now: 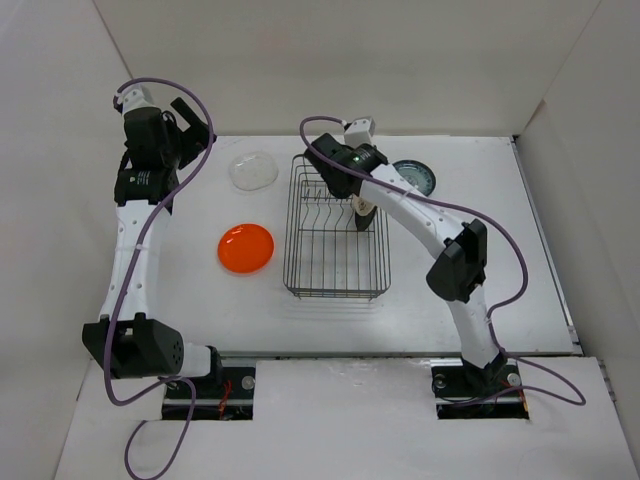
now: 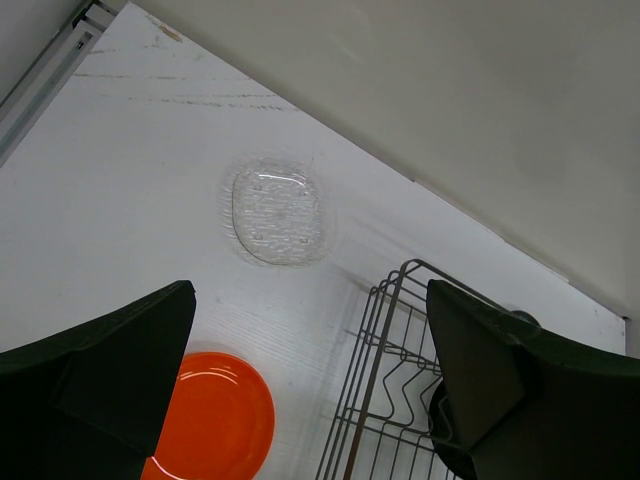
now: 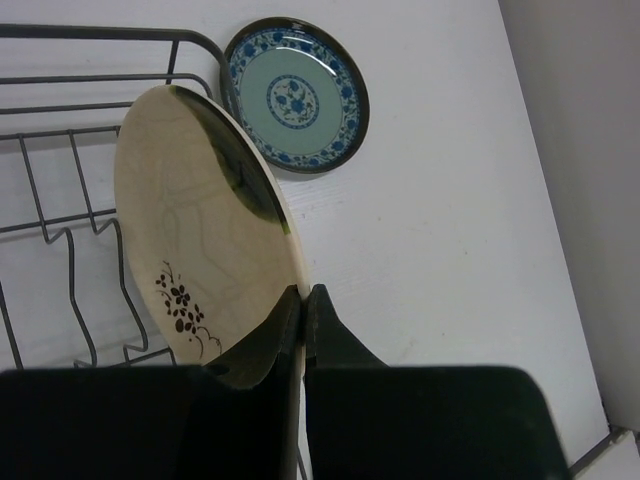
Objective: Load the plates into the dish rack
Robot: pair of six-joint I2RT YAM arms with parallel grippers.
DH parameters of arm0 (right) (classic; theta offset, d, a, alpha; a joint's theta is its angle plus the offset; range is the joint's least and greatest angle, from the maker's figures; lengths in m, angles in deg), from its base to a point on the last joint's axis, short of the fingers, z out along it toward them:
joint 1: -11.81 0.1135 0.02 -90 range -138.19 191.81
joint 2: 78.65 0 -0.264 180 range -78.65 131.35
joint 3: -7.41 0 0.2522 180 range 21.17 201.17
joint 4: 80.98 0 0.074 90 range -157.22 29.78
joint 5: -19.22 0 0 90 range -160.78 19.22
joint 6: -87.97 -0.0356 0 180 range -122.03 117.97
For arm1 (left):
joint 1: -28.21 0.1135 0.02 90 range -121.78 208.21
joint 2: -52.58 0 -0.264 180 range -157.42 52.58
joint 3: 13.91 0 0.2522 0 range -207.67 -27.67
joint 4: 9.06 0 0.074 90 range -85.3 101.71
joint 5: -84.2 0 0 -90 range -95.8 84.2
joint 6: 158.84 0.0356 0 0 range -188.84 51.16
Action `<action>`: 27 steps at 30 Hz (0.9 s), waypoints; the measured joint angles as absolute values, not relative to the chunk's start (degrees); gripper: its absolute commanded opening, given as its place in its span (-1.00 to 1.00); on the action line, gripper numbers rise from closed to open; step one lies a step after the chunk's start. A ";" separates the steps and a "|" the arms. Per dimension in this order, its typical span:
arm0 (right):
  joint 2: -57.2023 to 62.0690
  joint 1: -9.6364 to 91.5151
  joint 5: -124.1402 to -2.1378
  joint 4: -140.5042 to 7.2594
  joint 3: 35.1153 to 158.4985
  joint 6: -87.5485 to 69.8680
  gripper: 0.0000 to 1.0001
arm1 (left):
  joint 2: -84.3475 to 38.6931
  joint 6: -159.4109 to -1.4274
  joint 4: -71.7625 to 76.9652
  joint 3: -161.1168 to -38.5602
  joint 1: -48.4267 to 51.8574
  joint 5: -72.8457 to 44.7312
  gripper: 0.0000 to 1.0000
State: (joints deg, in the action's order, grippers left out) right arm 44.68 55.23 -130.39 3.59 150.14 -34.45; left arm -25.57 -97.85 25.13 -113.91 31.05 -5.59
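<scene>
Right gripper point(image 3: 303, 295) pinched cream round plate point(image 3: 190, 220) at lone dark wire dish rack point(image 1: 290, 225); left gripper point(image 2: 310, 310) gaped empty. Three lay flat: orange plate point(image 1: 246, 248), clear plate point(image 1: 253, 171), teal-patterned plate point(image 3: 295, 95).

Top view only gives us a sliver of the cream plate point(image 1: 362, 207) poking out under the right arm point(image 1: 415, 215), which also covers one side of the teal patterned plate point(image 1: 420, 178); from the left wrist, the orange plate point(image 2: 220, 420) and the dish rack point(image 2: 385, 395) both run off the bottom edge; the right wrist view chops the rack at the left.
</scene>
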 measured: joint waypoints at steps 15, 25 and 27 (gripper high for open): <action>45.88 56.26 -130.44 4.37 150.77 -34.69 -0.51 | -25.57 -97.85 25.13 -113.91 31.05 -5.57 1.00; 45.88 57.09 -130.37 4.37 151.95 -35.39 -0.30 | -25.57 -97.85 25.13 -113.91 31.05 -5.30 1.00; 45.45 57.07 -130.29 4.33 151.82 -35.98 -0.28 | -25.57 -97.85 25.13 -113.91 31.05 -5.30 1.00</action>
State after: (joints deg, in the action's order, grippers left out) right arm 45.45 57.07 -130.29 4.33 151.82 -35.98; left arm -25.57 -97.85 25.13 -113.91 31.05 -5.30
